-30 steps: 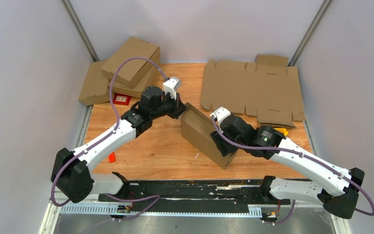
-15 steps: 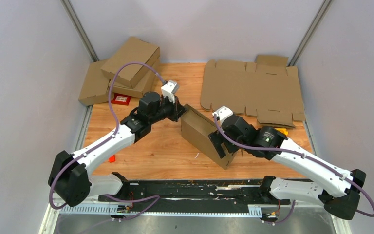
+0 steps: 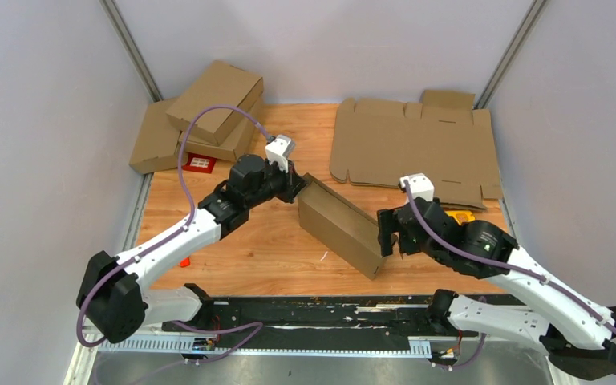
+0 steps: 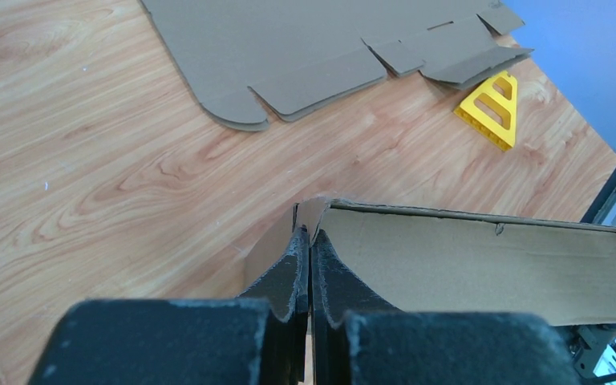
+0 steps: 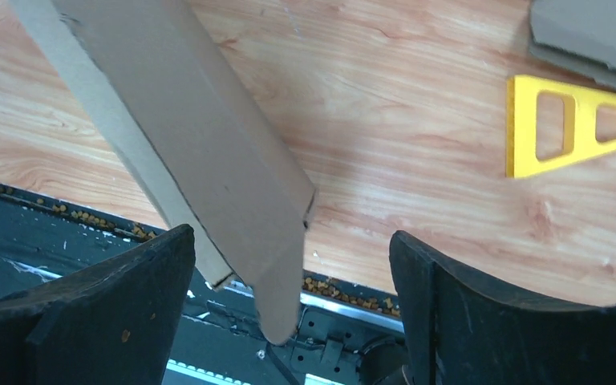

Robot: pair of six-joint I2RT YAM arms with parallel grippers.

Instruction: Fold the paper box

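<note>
Paper box (image 3: 341,224): plain brown cardboard. Table (image 3: 265,249): lt. orange w/ wood grain. Far-right flat blank (image 3: 409,148): same brown. Right: yellow bracket (image 5: 521,124). Far left: red label (image 3: 200,163).

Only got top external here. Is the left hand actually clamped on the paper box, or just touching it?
Observer: Clamped. The left wrist view shows the left hand shut on a thin cardboard edge at the corner of the paper box.
Operator: Right hand gripping too?
Observer: No. The right wrist view shows the right hand open wide. The box's end sits in the gap, nearer one finger, with no contact that I can see.
</note>
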